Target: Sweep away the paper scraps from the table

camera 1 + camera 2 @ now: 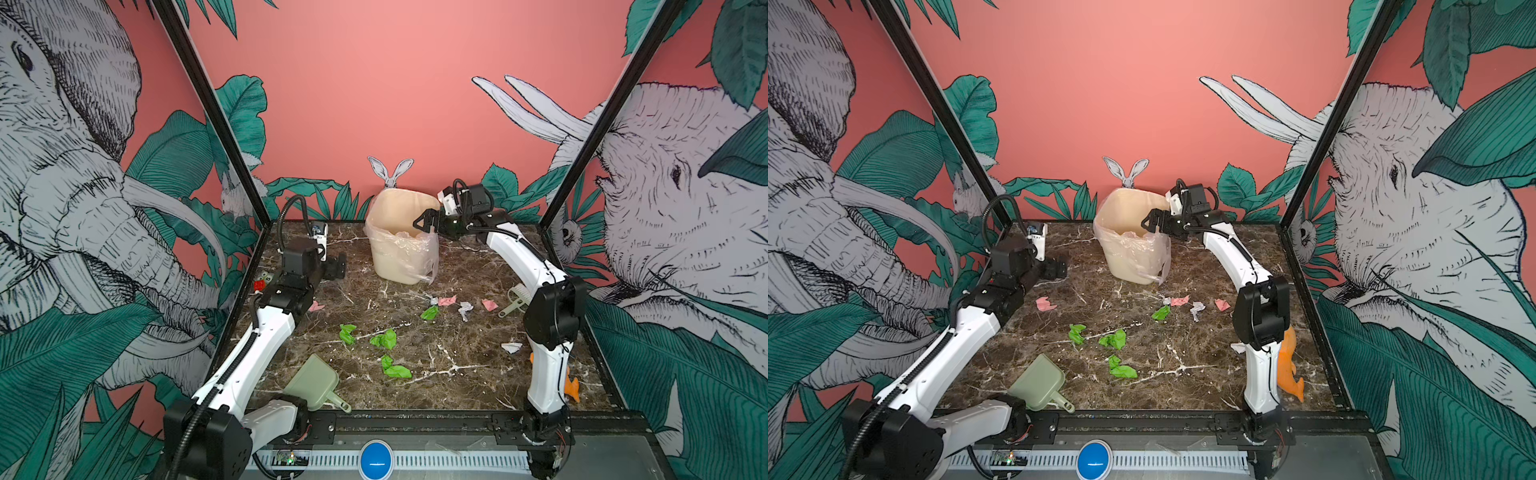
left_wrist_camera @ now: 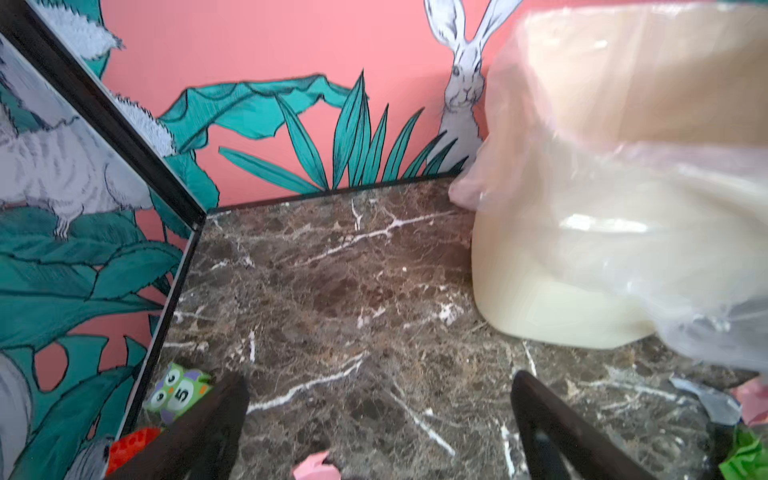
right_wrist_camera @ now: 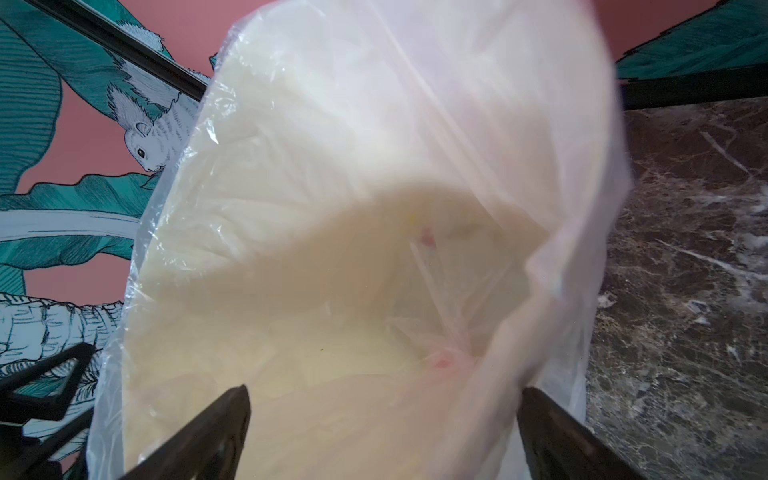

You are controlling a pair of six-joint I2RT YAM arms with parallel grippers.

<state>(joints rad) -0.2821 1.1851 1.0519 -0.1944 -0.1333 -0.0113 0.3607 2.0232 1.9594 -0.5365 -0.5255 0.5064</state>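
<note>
Paper scraps lie scattered over the middle of the table (image 1: 457, 374) in both top views: green ones (image 1: 384, 339) (image 1: 1115, 340), pink ones (image 1: 447, 300) and white ones (image 1: 465, 309). My left gripper (image 1: 334, 266) hangs open high over the table's far left. A pink scrap (image 2: 316, 467) lies just short of its fingers, and nothing is between them. My right gripper (image 1: 424, 222) is open over the near rim of a cream bin (image 1: 401, 249) lined with a clear bag (image 3: 332, 249). Both grippers are empty.
A pale green dustpan (image 1: 313, 384) lies at the front left beside my left arm's base. A small brush (image 1: 517, 301) rests behind my right arm. An orange fish toy (image 1: 1289, 361) lies front right. Green (image 2: 178, 390) and red (image 2: 129, 446) blocks sit along the left wall.
</note>
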